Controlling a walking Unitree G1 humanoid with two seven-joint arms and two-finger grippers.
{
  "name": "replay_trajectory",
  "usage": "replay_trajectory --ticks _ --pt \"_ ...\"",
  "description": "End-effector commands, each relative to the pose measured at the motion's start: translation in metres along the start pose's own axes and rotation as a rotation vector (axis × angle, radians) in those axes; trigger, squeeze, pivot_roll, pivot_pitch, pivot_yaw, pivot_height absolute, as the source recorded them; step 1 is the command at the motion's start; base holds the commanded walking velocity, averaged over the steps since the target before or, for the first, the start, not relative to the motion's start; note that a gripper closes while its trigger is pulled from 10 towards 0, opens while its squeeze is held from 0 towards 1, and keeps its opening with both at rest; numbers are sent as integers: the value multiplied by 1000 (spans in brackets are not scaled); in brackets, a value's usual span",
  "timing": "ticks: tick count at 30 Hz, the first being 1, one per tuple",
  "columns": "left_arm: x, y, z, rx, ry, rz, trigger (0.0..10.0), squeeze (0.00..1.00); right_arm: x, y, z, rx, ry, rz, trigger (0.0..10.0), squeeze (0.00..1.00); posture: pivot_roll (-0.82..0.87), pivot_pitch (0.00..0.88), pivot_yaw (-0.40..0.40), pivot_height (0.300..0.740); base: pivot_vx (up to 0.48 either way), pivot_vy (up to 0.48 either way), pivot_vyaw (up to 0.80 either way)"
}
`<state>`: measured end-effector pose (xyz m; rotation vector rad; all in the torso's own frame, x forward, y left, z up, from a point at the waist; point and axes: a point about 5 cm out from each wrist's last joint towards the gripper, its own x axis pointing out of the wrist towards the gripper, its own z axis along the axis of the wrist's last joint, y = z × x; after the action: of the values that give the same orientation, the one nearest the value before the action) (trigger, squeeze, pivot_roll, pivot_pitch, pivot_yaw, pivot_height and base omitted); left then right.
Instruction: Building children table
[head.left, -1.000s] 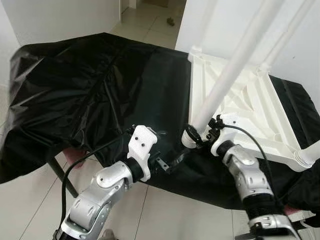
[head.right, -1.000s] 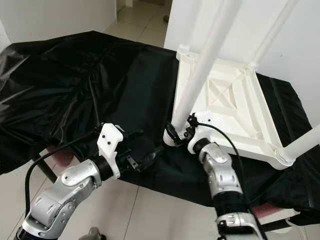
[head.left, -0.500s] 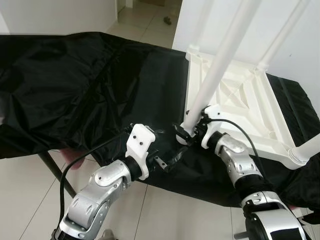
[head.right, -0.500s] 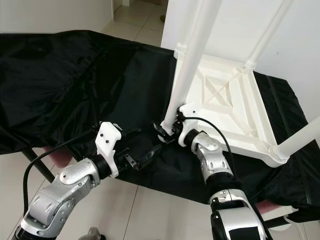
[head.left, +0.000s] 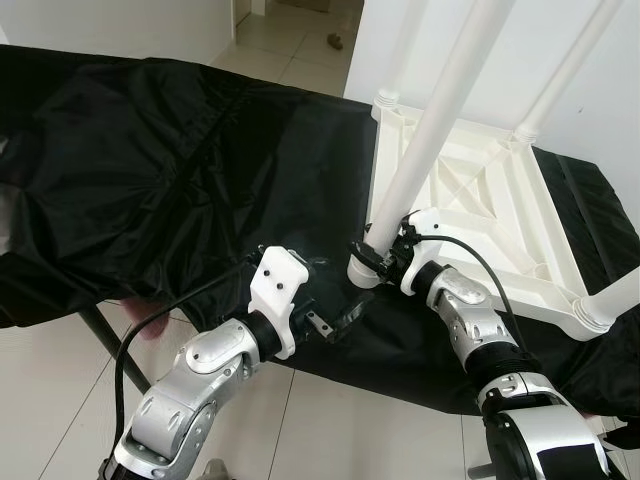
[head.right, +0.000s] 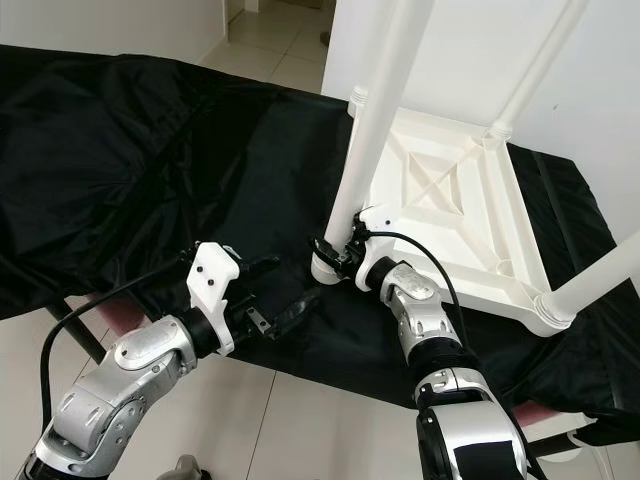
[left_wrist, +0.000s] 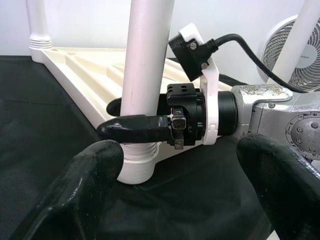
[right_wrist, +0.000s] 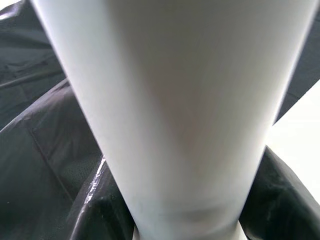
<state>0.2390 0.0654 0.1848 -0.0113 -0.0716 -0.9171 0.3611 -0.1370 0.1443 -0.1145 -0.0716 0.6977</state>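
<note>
- Because the tabletop (head.left: 500, 225) lies upside down on the black-covered work surface (head.left: 150, 170), its ribbed underside faces up and the leg sockets can be reached from above.
- At the tabletop's near corner, the right gripper (head.left: 372, 262) has its two black fingers closed around the base of a white leg (head.left: 425, 150), low on the tube just above its threaded end; the left wrist view shows a finger (left_wrist: 135, 128) wrapped across the front of the leg.
- That low grip probably lets the gripper steer the leg's end into the corner socket; whether the end is fully seated cannot be told.
- Just beside that corner, out over the black cover, the left gripper (head.left: 335, 325) hovers with its fingers spread apart, holding nothing, likely ready to steady the work.
- Other legs (head.left: 565, 70) stand upright at the tabletop's far corners, so judging by this the build looks well along.
- Behind the tabletop, a white fan (left_wrist: 285, 47) stands against the wall.
</note>
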Motion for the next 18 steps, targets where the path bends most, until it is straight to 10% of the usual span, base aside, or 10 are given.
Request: replay_trajectory --ticks 1,18 --pt "0 -1 -3 -5 18 3 10000 0 -11 -1 -22 13 109 -37 0 0 176 95 -129 740 0 0 0" --pt "3 -6 -4 -21 20 -24 10000 0 -9 12 -16 104 61 -501 0 0 140 104 -122 740 0 0 0"
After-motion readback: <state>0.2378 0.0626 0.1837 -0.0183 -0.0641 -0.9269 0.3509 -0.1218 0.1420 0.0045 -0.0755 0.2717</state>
